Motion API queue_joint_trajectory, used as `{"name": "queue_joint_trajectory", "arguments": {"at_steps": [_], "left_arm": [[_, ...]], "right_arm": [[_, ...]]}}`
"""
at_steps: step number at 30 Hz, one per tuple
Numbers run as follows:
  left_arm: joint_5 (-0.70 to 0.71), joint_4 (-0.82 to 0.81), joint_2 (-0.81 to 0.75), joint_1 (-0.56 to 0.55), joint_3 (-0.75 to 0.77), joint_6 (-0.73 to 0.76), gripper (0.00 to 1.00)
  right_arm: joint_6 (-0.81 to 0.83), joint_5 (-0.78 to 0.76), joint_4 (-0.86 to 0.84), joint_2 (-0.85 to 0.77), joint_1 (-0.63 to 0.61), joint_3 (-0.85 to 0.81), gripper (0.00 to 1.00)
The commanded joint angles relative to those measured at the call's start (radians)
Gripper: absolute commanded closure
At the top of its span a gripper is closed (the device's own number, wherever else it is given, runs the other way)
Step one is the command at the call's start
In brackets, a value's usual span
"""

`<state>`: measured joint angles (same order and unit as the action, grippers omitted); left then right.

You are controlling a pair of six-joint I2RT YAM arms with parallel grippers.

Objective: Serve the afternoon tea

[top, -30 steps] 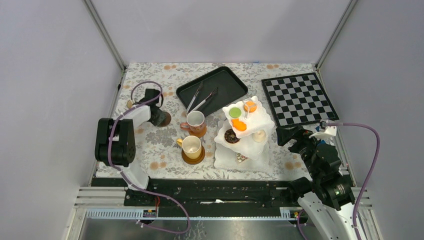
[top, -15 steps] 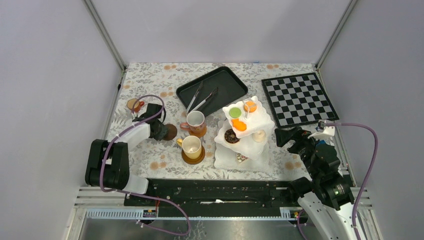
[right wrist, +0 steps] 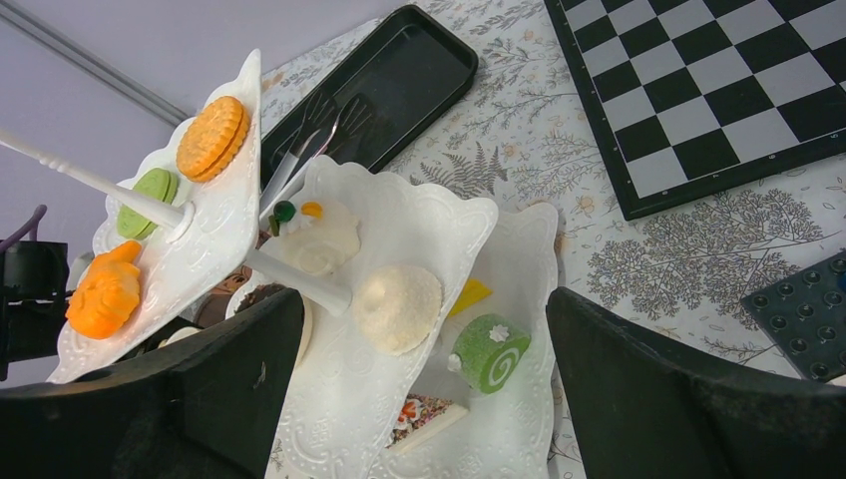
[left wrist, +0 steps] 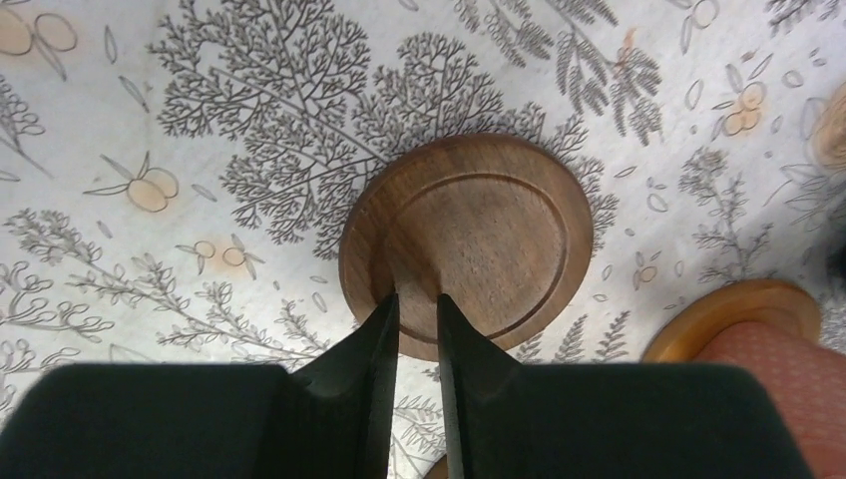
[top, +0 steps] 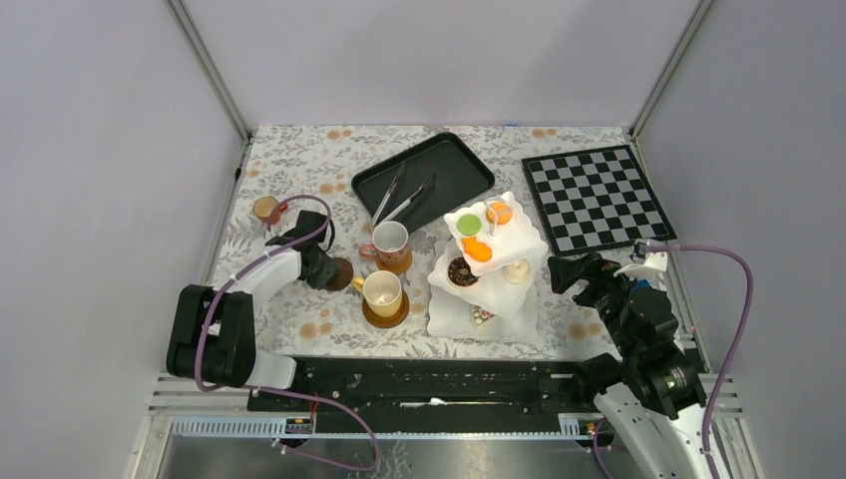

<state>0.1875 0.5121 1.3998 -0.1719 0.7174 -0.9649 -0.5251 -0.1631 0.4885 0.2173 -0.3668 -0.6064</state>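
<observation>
My left gripper (top: 325,266) is slightly open at the near rim of a dark brown saucer (top: 340,271), which lies flat on the cloth just left of the yellow cup (top: 382,292). In the left wrist view the fingers (left wrist: 384,334) rest on top of that saucer (left wrist: 479,235) at its edge. A pinkish cup (top: 390,239) stands on its own saucer behind. The white three-tier stand (top: 445,317) holds toy cakes, among them a green macaron (top: 468,224). My right gripper (top: 565,271) hangs open beside the stand (right wrist: 409,225), facing a green roll (right wrist: 487,351) and a cream dome (right wrist: 399,307).
A black tray (top: 454,160) with silver forks (top: 404,196) lies behind the cups. The chessboard (top: 596,196) fills the back right corner. A small brown cup (top: 265,208) sits near the left edge. The yellow cup's saucer (top: 389,317) is close to the left gripper.
The left gripper has moved the dark saucer nearer and to the right, toward the yellow cup, uncovering the small brown cup. The right gripper edged slightly left.
</observation>
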Motion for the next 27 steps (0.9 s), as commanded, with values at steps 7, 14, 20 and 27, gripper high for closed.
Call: {"name": "queue_joint_trajectory", "arguments": {"at_steps": [7,14,20,27], "left_arm": [[0.047,0.158,-0.019,-0.006,0.202,0.121,0.62],[0.227,0.000,-0.136,0.036,0.349,0.267,0.08],[0.046,-0.101,-0.088,0.314,0.330,0.041,0.01],[-0.303,-0.059,0.198,0.535,0.409,-0.273,0.05]], "right_arm": [[0.002,0.020,-0.040,0.000,-0.008,0.008,0.02],[0.001,0.015,-0.045,-0.006,-0.008,0.022,0.02],[0.000,0.014,-0.043,-0.011,-0.008,0.016,0.02],[-0.001,0.012,-0.044,-0.013,-0.007,0.019,0.02]]}}
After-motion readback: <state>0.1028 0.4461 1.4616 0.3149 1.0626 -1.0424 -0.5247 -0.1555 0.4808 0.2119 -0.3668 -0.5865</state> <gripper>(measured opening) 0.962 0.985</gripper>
